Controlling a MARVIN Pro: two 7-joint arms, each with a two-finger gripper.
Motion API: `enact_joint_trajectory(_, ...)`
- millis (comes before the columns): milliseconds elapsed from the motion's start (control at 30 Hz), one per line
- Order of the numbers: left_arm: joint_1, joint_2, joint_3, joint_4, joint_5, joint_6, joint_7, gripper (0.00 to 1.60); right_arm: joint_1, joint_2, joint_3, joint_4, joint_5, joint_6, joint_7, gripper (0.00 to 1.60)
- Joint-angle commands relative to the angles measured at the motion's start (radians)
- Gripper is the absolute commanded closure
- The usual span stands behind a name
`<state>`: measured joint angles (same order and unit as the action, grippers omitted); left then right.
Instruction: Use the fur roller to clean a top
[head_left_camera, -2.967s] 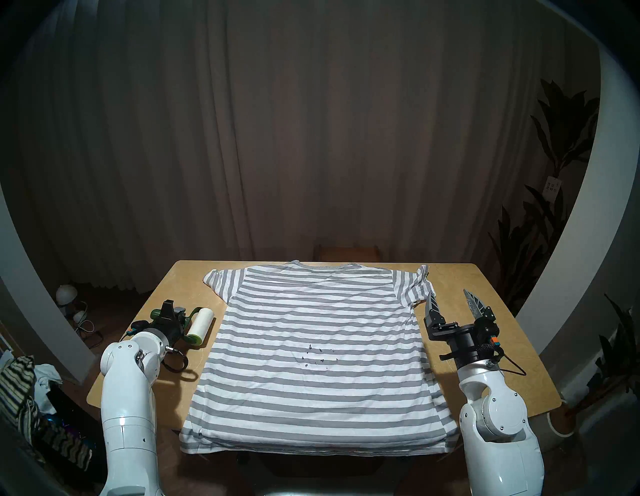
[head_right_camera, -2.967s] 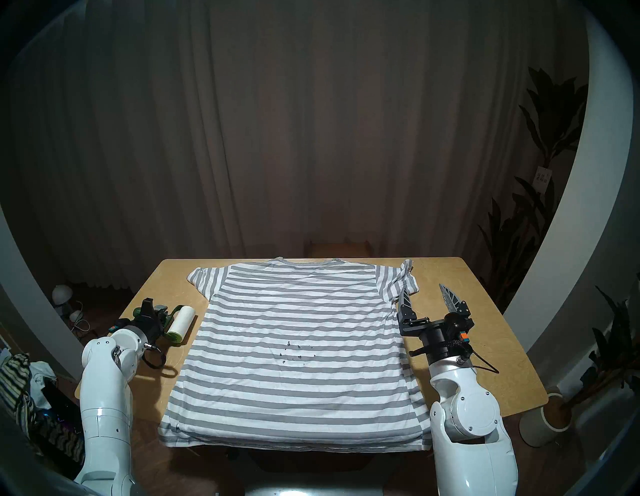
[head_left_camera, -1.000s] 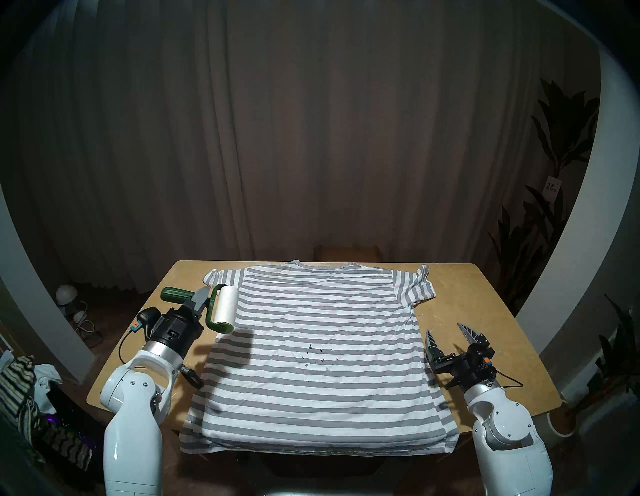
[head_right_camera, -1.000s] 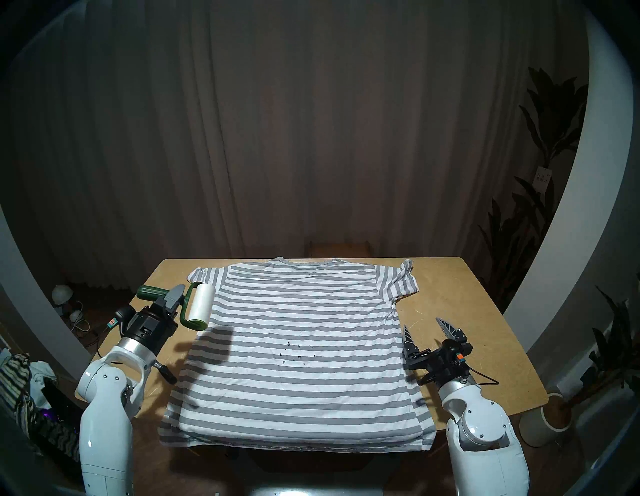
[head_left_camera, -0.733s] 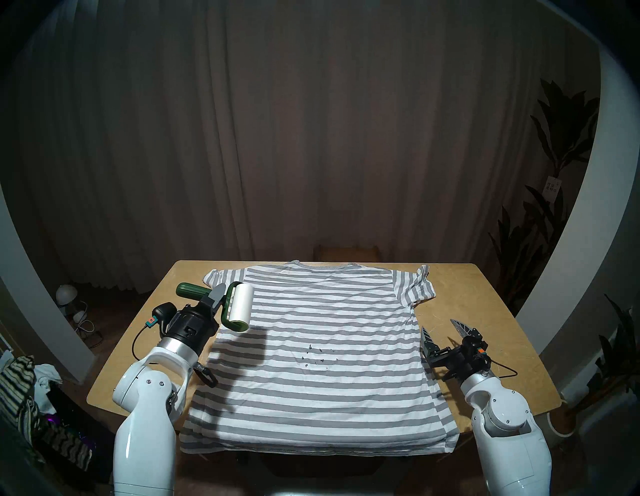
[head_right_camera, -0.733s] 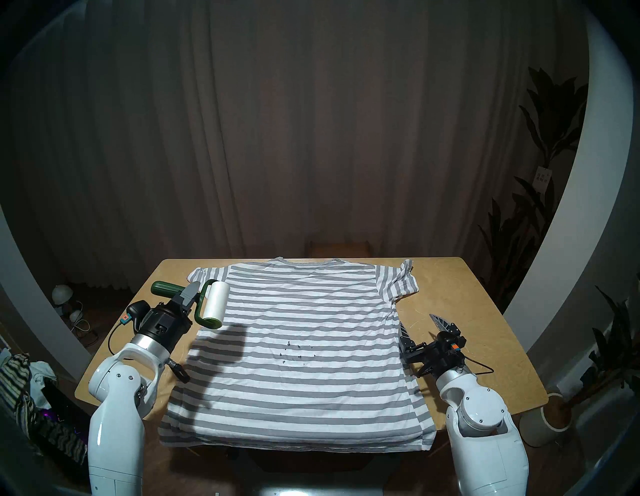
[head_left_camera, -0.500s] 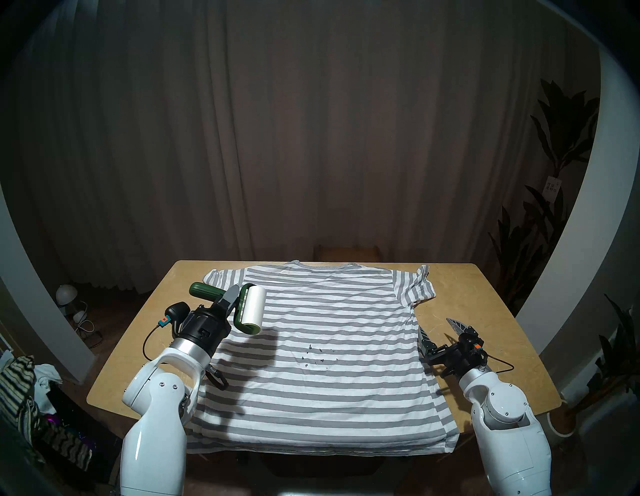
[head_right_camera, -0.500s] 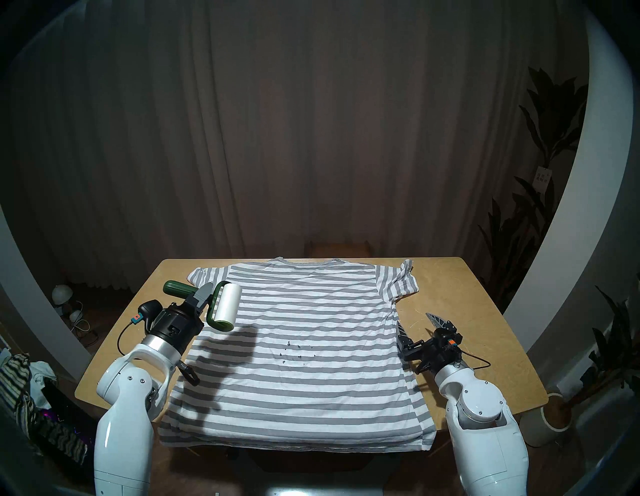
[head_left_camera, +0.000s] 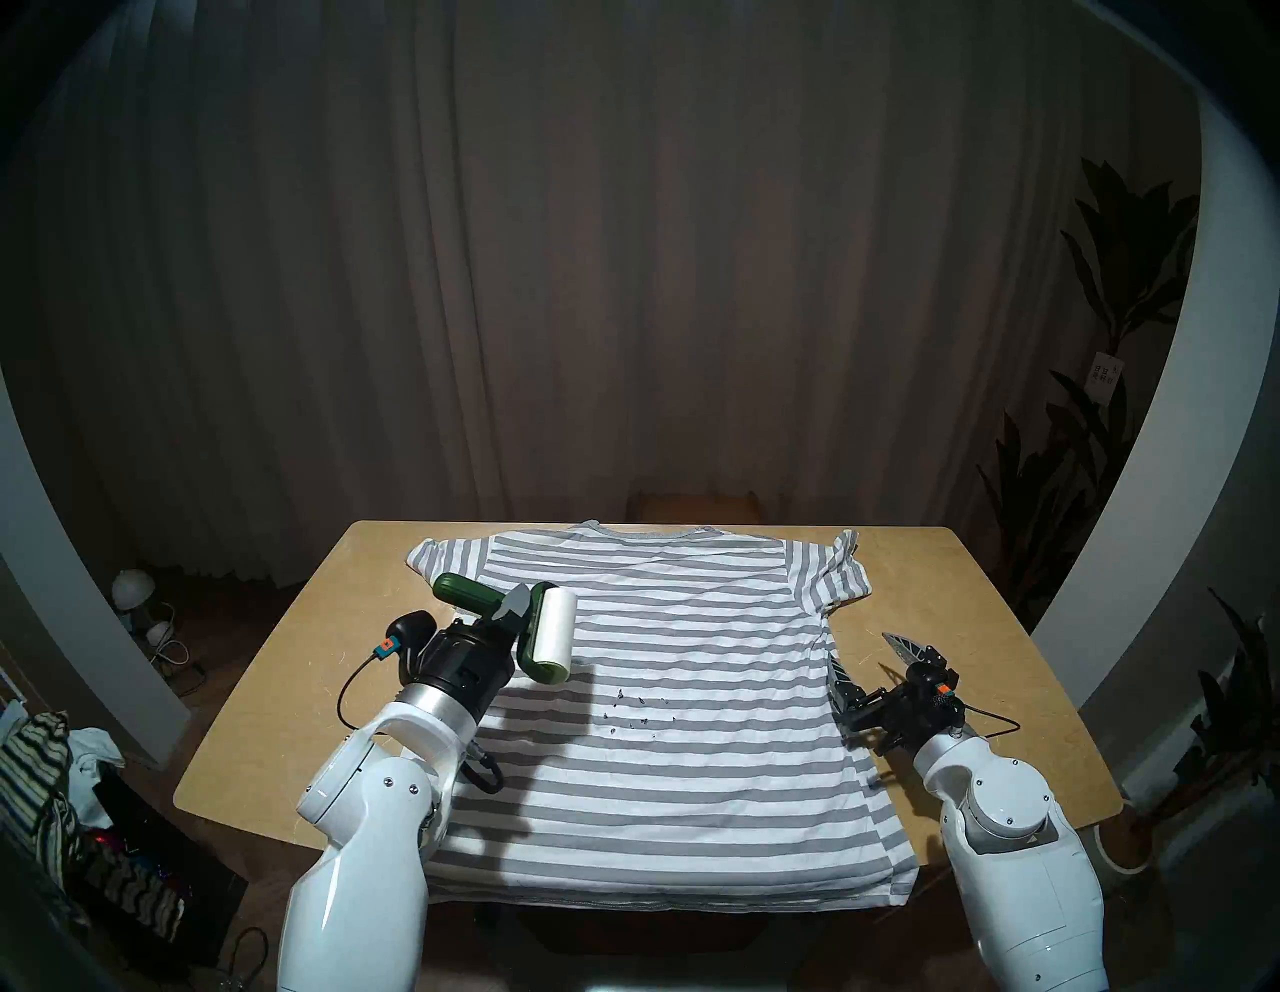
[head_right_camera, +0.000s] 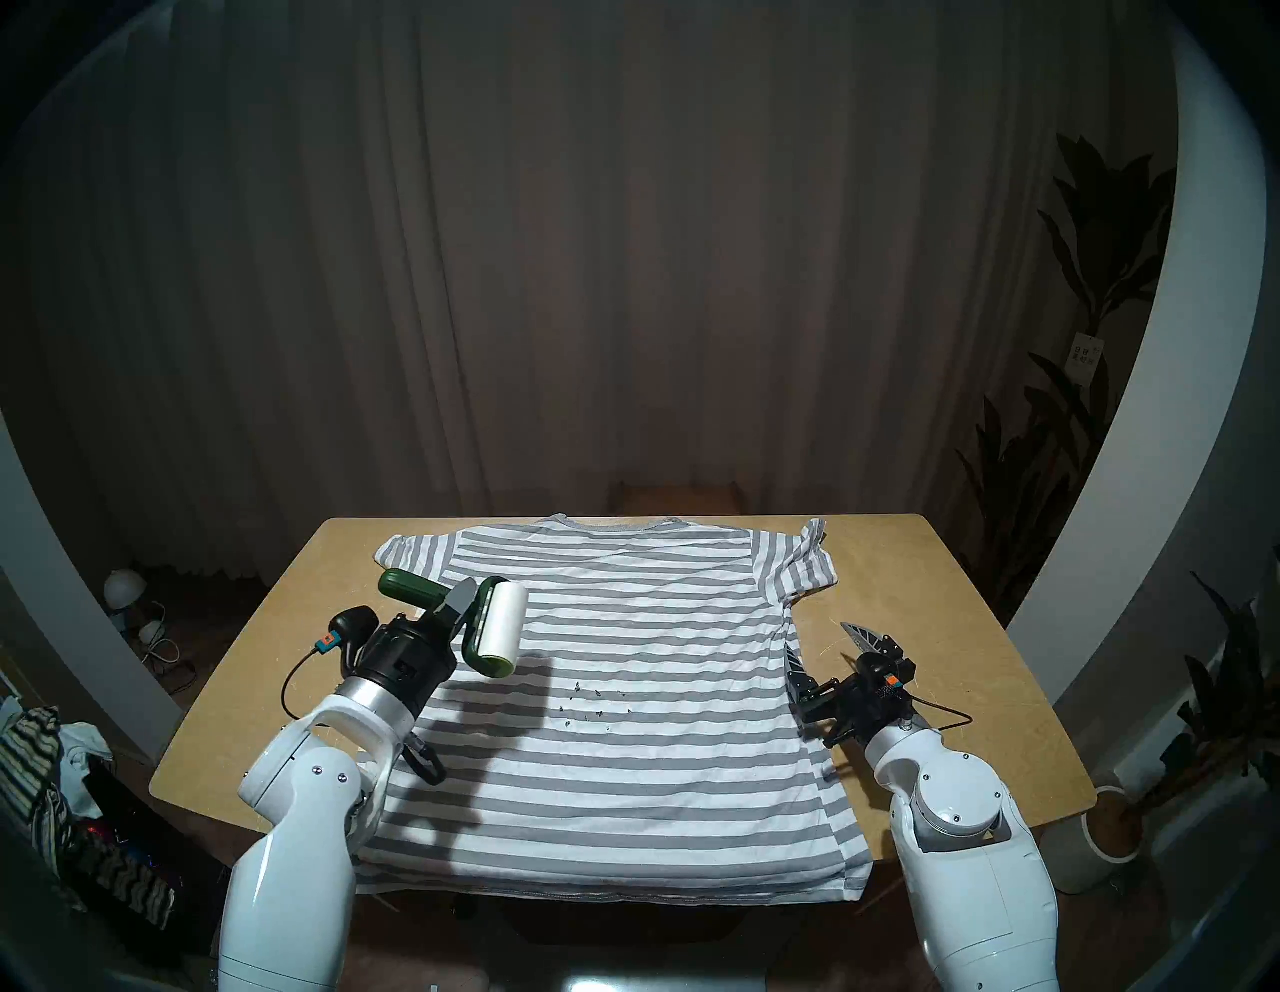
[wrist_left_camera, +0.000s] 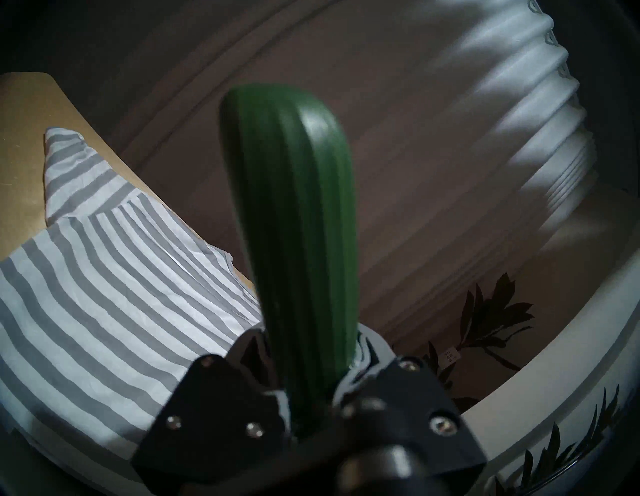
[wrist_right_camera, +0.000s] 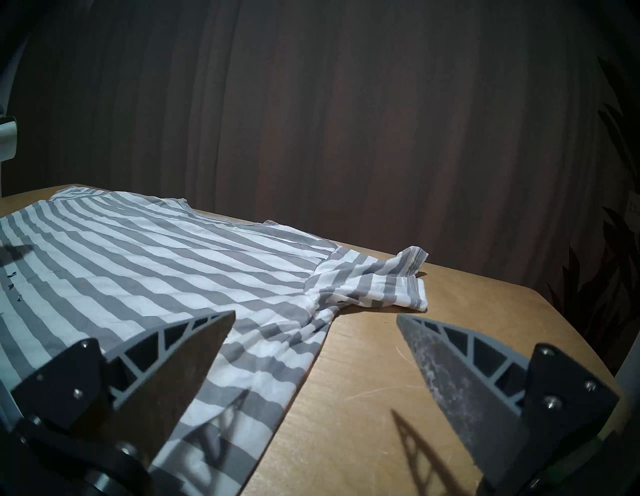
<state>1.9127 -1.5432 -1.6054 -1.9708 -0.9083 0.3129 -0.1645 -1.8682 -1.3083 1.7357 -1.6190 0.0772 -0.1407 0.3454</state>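
a: fur roller (head_left_camera: 550, 634) — where is it?
b: lifted over the top (head_left_camera: 665, 762), left gripper (head_left_camera: 511, 613) clamped on its stiff handle — looks light. right gripper (head_left_camera: 874, 654) spread wide, holding nothing.

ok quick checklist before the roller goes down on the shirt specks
1. Grip: left gripper has its jaws shut on the fur roller at the handle. ok
2. Roll condition: the white roll looks clean on the side that shows. ok
3. Position: roller hangs above the top, left of the dark specks, not over them yet. not ok
4. Contact: its shadow falls apart from it on the cloth, so it is not touching. not ok
5. Cloth: flat around the specks; one sleeve is bunched, away from them. ok
6. Right gripper: jaws open at the top's edge, whether it touches the cloth: cannot tell
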Motion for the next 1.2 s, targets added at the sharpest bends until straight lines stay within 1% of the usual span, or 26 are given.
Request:
enact_joint_trajectory(0,0.007,-0.026,0.055,0.004,0.033,-0.037,-0.005,1.60,-0.041,0.024,0.023,-0.057,-0.012,0.017,0.003,0.00)
enact_joint_trajectory(67,0.018,-0.037,0.070,0.009,0.037,-0.047,0.008,1.60,-0.053,0.027,0.028,-0.066,-0.018,0.018,0.005,0.00)
enact_joint_trajectory(133,0.025,-0.026,0.097,0.013,0.047,-0.076,0.034,1.60,-0.063,0.027,0.032,-0.071,-0.020,0.017,0.009,0.00)
enact_joint_trajectory(233,0.029,-0.019,0.125,0.018,0.037,-0.108,0.065,1.60,-0.072,0.028,0.030,-0.082,-0.035,0.016,0.010,0.00)
enact_joint_trajectory(367,0.022,-0.003,0.172,0.023,0.018,-0.142,0.114,1.60,-0.068,0.019,0.021,-0.082,-0.047,0.011,0.007,0.00)
enact_joint_trajectory(400,0.022,-0.003,0.172,0.023,0.018,-0.142,0.114,1.60,-0.068,0.019,0.021,-0.082,-0.047,0.011,0.007,0.00)
enact_joint_trajectory(433,0.006,0.008,0.201,0.036,0.013,-0.160,0.139,1.60,-0.063,0.015,0.016,-0.079,-0.061,0.008,-0.001,0.00)
enact_joint_trajectory(500,-0.014,0.018,0.230,0.050,0.011,-0.177,0.161,1.60,-0.060,0.015,0.011,-0.082,-0.082,0.014,-0.013,0.00)
enact_joint_trajectory(567,-0.033,0.028,0.257,0.059,0.006,-0.188,0.190,1.60,-0.057,0.012,0.007,-0.089,-0.104,0.038,-0.035,0.00)
enact_joint_trajectory(600,-0.042,0.032,0.271,0.064,-0.015,-0.197,0.210,1.60,-0.055,0.011,0.007,-0.090,-0.105,0.048,-0.038,0.00)
enact_joint_trajectory(700,-0.063,0.042,0.304,0.074,-0.017,-0.228,0.236,1.60,-0.047,0.016,0.008,-0.083,-0.083,0.032,-0.019,0.00)
enact_joint_trajectory(767,-0.068,0.043,0.311,0.075,-0.020,-0.235,0.241,1.60,-0.046,0.012,0.011,-0.083,-0.074,0.025,-0.017,0.00)
enact_joint_trajectory(800,-0.077,0.045,0.323,0.076,-0.028,-0.249,0.255,1.60,-0.039,0.006,0.018,-0.082,-0.041,0.030,-0.002,0.00)
enact_joint_trajectory(900,-0.083,0.047,0.332,0.077,-0.038,-0.261,0.262,1.60,-0.036,0.008,0.018,-0.094,-0.038,0.036,0.002,0.00)
enact_joint_trajectory(967,-0.088,0.049,0.341,0.077,-0.046,-0.271,0.280,1.60,-0.032,0.006,0.015,-0.104,-0.032,0.049,0.004,0.00)
enact_joint_trajectory(1067,-0.104,0.053,0.358,0.094,-0.045,-0.287,0.299,1.60,-0.031,0.020,-0.007,-0.117,-0.067,0.094,0.009,0.00)
enact_joint_trajectory(1133,-0.106,0.055,0.362,0.097,-0.046,-0.292,0.303,1.60,-0.032,0.023,-0.012,-0.117,-0.078,0.096,0.009,0.00)
enact_joint_trajectory(1167,-0.109,0.055,0.366,0.100,-0.044,-0.295,0.305,1.60,-0.039,0.034,-0.025,-0.119,-0.115,0.101,0.000,0.00)
